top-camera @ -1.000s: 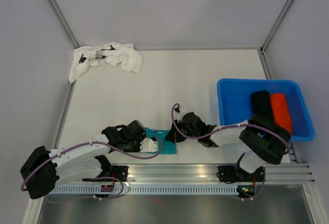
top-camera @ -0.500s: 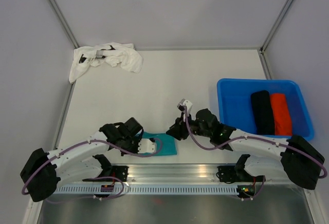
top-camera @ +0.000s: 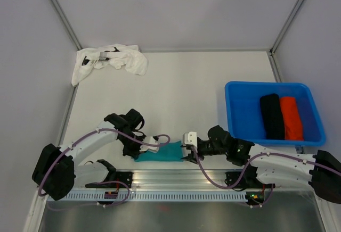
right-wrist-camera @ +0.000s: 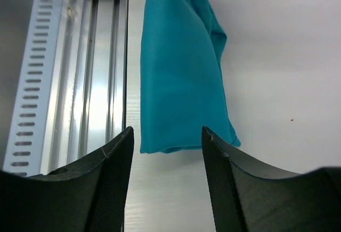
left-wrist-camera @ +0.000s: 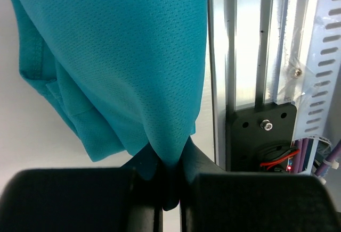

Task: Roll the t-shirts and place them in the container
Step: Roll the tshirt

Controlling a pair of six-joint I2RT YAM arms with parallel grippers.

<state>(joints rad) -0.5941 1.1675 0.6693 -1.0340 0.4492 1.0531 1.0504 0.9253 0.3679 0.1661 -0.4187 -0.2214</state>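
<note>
tub: blue tub (top-camera: pixel 242 117) holds rolled black t-shirt (top-camera: pixel 272 116) and orange-red t-shirt (top-camera: pixel 291 117) | edge: teal t-shirt (top-camera: pixel 160 152) at the surface's (top-camera: pixel 186 83) near edge beside rail (top-camera: pixel 213 179); white t-shirt (top-camera: pixel 111 60) crumpled in far-left corner | left hand (left-wrist-camera: pixel 170 189) clamped on teal t-shirt's left end, pinched fold hidden | right hand (right-wrist-camera: pixel 166 131) fingers apart, just off its right end

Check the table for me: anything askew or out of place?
The teal shirt sits at the near edge of the table, right beside the rail, one end pinched in the left end effector. The white shirt lies crumpled in the far left corner. Nothing spilled or damaged.
</note>
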